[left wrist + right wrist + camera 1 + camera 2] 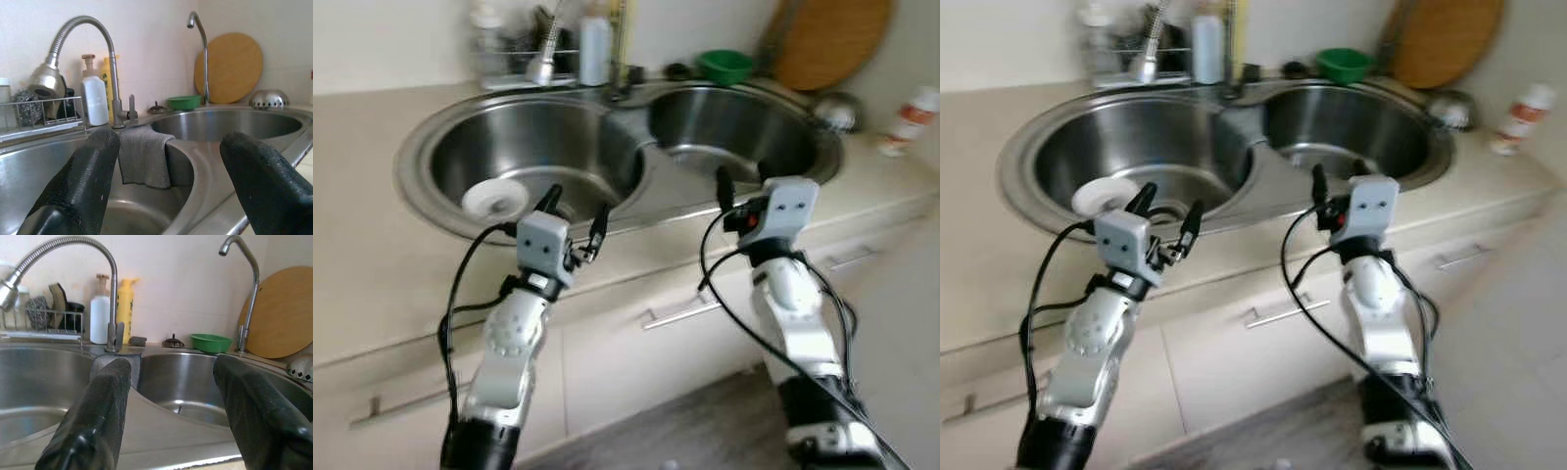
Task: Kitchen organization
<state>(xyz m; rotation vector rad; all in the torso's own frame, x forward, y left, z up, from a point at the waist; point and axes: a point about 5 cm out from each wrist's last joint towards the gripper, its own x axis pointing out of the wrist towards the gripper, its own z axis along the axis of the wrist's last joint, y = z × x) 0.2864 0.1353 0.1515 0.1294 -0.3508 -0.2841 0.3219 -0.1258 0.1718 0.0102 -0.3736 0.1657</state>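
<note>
A double stainless sink is set in the beige counter before me. A white round dish lies in the left basin. My left gripper hovers open over the front rim of that basin, just right of the dish, with nothing between its fingers. My right gripper stands open and empty above the front rim of the right basin. A grey cloth hangs over the divider between the basins. A green bowl sits behind the right basin.
A round wooden board leans on the wall at the back right, with a metal strainer below it. A wire rack and a white bottle stand behind the taps. A red-and-white bottle is on the counter's right end. Drawers lie below.
</note>
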